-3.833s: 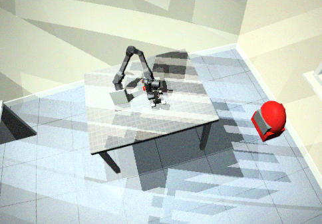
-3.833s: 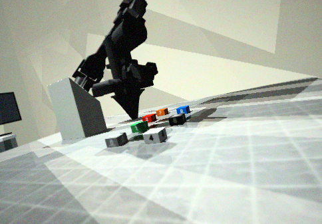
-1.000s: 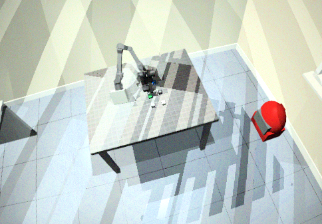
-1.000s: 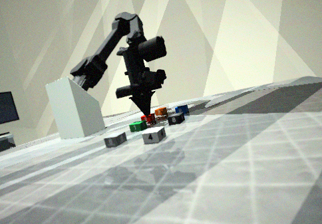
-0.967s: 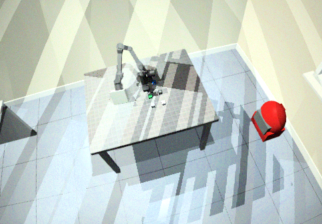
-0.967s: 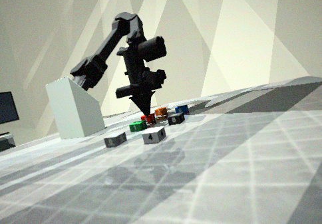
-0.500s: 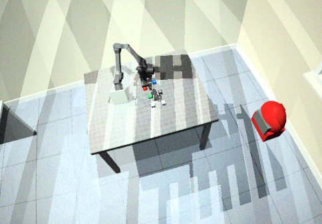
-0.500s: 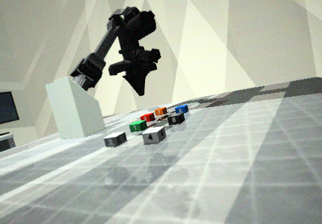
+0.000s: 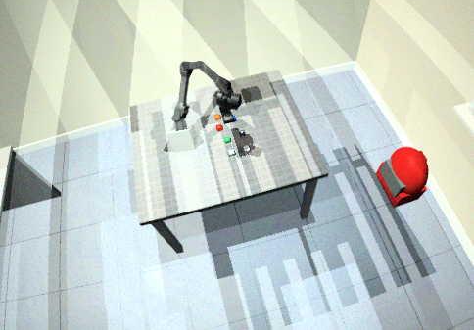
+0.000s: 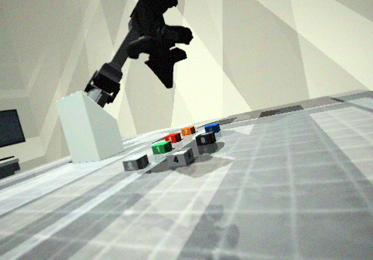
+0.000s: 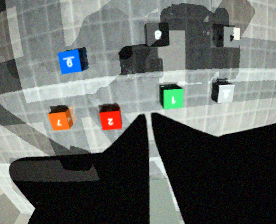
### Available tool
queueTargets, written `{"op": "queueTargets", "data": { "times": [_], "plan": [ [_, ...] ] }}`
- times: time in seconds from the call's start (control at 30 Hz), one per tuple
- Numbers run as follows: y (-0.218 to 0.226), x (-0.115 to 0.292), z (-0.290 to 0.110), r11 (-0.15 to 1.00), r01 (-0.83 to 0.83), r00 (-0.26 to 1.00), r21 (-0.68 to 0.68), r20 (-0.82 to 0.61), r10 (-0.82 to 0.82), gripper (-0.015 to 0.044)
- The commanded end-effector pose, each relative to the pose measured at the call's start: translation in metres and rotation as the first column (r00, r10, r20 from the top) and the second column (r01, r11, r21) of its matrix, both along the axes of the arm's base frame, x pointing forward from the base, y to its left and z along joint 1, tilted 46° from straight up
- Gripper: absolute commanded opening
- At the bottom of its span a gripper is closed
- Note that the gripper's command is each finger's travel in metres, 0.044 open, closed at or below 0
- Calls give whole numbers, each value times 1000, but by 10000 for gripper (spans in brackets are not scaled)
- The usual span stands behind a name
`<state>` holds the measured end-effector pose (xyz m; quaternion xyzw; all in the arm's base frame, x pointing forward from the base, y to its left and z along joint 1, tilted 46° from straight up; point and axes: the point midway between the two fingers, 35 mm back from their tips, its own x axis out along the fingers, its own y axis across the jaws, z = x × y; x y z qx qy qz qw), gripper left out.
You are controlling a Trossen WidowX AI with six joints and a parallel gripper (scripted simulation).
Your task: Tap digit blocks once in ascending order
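Note:
Seven small digit blocks lie in a cluster on the checked table (image 9: pixel 274 169). They are an orange block (image 9: pixel 217 117) (image 10: pixel 188 130) (image 11: pixel 60 119), a blue block (image 9: pixel 234 118) (image 10: pixel 212 127) (image 11: pixel 72 62), a red block (image 9: pixel 219 127) (image 10: pixel 173 137) (image 11: pixel 110 117), a green block (image 9: pixel 227 140) (image 10: pixel 161 147) (image 11: pixel 171 96) marked 1, a dark block (image 10: pixel 205 138) marked 8, a grey block (image 10: pixel 178 159) marked 4, and another grey block (image 10: pixel 136 163). My gripper (image 10: pixel 168 84) (image 11: pixel 147 119) is shut and empty. It hangs high above the cluster, over the spot between the red and green blocks.
The arm's white base pedestal (image 9: pixel 181 140) (image 10: pixel 89 131) stands left of the blocks. A red object (image 9: pixel 403 174) sits on the floor to the right of the table. A dark screen (image 10: pixel 9 127) is at the far left.

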<state>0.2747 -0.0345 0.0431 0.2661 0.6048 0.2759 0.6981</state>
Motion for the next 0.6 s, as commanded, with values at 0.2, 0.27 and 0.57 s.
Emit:
{"op": "queueTargets", "data": {
  "times": [0.2, 0.27, 0.57],
  "plan": [
    [-78, 62, -68, 1000, 4, 1000, -5, -17, -4, 20],
    [-93, 70, -88, 1000, 5, 1000, -4, -23, -5, 20],
    [-89, 82, -136, 1000, 7, 1000, -1, -29, -7, 20]
  ]
}}
